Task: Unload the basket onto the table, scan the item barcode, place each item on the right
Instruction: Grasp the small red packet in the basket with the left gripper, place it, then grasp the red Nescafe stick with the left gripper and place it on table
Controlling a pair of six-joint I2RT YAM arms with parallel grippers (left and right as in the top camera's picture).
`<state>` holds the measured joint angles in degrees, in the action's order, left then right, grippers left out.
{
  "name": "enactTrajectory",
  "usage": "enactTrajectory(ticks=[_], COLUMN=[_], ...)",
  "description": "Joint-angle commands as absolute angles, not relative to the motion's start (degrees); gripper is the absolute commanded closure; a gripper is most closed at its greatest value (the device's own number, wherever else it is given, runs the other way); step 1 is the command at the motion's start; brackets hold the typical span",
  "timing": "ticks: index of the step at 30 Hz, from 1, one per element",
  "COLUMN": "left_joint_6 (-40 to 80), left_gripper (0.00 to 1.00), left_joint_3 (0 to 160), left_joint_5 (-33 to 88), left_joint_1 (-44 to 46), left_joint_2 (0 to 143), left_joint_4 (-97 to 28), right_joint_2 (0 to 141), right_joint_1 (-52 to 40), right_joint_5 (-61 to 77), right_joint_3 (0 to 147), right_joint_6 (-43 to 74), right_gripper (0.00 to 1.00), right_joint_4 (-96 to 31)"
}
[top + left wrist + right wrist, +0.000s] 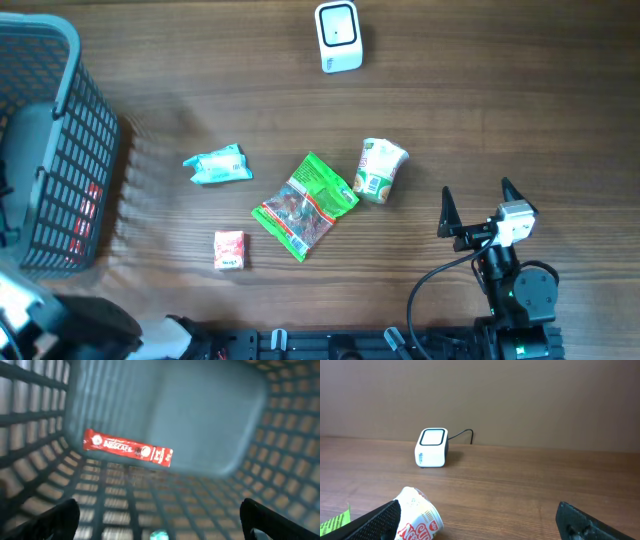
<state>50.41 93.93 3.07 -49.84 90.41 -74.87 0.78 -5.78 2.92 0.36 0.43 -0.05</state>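
Right gripper [476, 192]: wide open, empty.
Left gripper [157, 517]: wide open, empty.
Noodle cup [381, 170]: lying down, ahead-left of right gripper; probably nearest.

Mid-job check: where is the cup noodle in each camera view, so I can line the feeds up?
Overhead: the cup noodle sits right of centre, just right of the green snack bag.
Left wrist: not in it; only the inside of the basket shows.
Right wrist: cup noodle at bottom left, cut off by the lower edge.
Shared landmark: the white scanner, top centre overhead, left of centre in the right wrist view.
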Motion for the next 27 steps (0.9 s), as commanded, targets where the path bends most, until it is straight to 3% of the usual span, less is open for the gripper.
enactTrajectory(ticks=[1, 16, 27], left_joint_6=[55.86, 55.81, 55.99], left_gripper=[0.0, 0.0, 0.02], left_joint_3=[92.4, 88.86, 74.54], left_joint_5=[3.14, 1.83, 2.0], left_joint_1=[-50.04, -50.0, -50.0], left_joint_2=[96.51, 114.41, 114.41], left_joint_4=[-72.42, -70.32, -55.27], right_joint_2=[0.43, 0.43, 0.43], right_joint_1=[-5.65, -5.65, -5.65], right_joint_5=[2.59, 2.59, 2.59], right_joint_3=[0.3, 0.3, 0.3], right_joint_6=[1.1, 1.08, 1.1], right_gripper=[0.0, 0.0, 0.0], right_joint_4=[0.1, 0.1, 0.1])
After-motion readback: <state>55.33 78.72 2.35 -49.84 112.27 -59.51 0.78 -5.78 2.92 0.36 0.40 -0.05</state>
